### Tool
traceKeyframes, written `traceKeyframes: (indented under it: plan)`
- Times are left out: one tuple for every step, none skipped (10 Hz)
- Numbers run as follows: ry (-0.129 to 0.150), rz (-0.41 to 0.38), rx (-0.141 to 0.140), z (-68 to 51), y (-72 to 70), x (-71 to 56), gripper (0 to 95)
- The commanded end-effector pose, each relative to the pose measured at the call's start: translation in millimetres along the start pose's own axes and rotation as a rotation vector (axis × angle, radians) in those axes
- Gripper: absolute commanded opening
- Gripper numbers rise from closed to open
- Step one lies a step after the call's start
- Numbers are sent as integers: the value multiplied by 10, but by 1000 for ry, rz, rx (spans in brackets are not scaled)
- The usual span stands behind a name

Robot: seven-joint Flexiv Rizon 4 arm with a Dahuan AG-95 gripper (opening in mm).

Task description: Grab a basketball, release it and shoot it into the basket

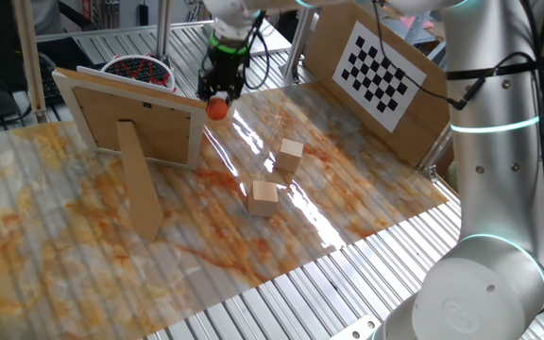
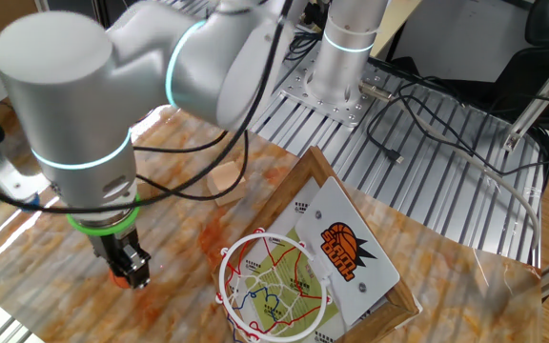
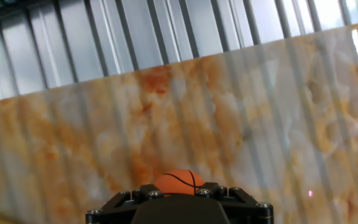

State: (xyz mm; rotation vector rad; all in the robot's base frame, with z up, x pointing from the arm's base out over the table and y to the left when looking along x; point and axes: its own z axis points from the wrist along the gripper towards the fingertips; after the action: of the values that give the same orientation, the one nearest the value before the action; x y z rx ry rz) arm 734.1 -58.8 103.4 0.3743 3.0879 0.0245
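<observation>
The small orange basketball (image 1: 217,109) sits between my gripper's (image 1: 219,94) black fingers, held above the marbled mat near the framed backboard. In the hand view the ball (image 3: 179,182) shows just above the black jaw blocks. In the other fixed view the gripper (image 2: 128,272) holds the ball (image 2: 122,281) to the left of the basket (image 2: 274,286), a white-rimmed hoop with red and dark netting mounted on the board. The basket also shows behind the board in one fixed view (image 1: 138,68).
The framed wooden board with its prop (image 1: 140,142) stands left of the gripper. Two tan wooden cubes (image 1: 291,154) (image 1: 264,198) lie on the mat. A checkerboard panel (image 1: 378,68) leans at the back right. The arm's base (image 1: 484,283) stands at the front right.
</observation>
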Motion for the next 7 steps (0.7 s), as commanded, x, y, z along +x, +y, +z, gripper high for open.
traceKeyframes:
  plan:
    - [21, 29, 12, -230, 93, 78, 0]
    - [32, 42, 22, -380, 151, 141, 0]
    - [43, 53, 29, -531, 206, 198, 0]
    - [49, 58, 29, -587, 225, 216, 0]
    - [52, 81, 33, -806, 317, 307, 0]
    - [50, 91, 39, -916, 369, 357, 0]
    - [53, 103, 41, -1045, 422, 404, 0]
